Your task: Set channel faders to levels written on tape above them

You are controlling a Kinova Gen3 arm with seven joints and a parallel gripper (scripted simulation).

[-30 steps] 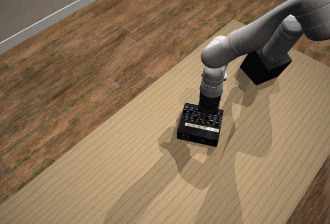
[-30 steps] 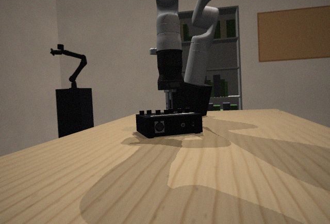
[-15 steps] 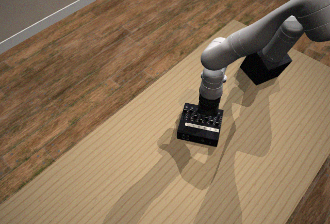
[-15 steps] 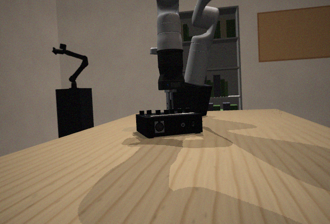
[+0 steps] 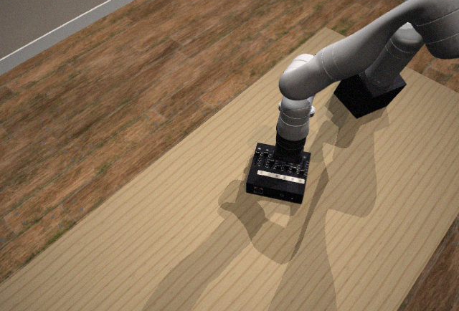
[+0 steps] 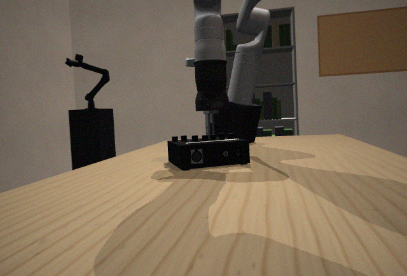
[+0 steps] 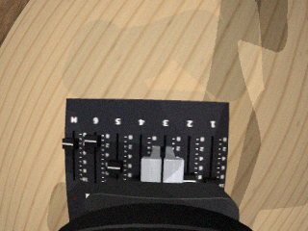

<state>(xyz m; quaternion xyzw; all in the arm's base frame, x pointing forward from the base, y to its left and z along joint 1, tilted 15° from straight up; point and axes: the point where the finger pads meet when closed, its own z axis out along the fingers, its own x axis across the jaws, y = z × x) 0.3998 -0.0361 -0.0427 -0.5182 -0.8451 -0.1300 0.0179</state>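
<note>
The black lighting desk (image 5: 274, 189) (image 6: 210, 156) (image 7: 192, 108) stands on its feet on the wooden table (image 5: 185, 226). A white tape strip (image 5: 280, 176) with written levels runs along its top; in the wrist view the characters (image 7: 144, 121) are out of sight. My gripper (image 6: 210, 126) (image 7: 162, 158) is shut and points straight down, its tips between the middle fader tracks, just above or at the desk top. The leftmost fader cap (image 7: 67, 144) and the one beside it (image 7: 90, 141) stand high on their tracks; a third cap (image 7: 115, 167) stands lower. My wrist hides the tape strip from the wrist camera.
The arm's black base block (image 5: 366, 94) stands behind the desk on the table. Off the table, a black pedestal with a small camera arm (image 6: 91, 135) stands at the left, and a bookshelf (image 6: 279, 69) stands at the back wall.
</note>
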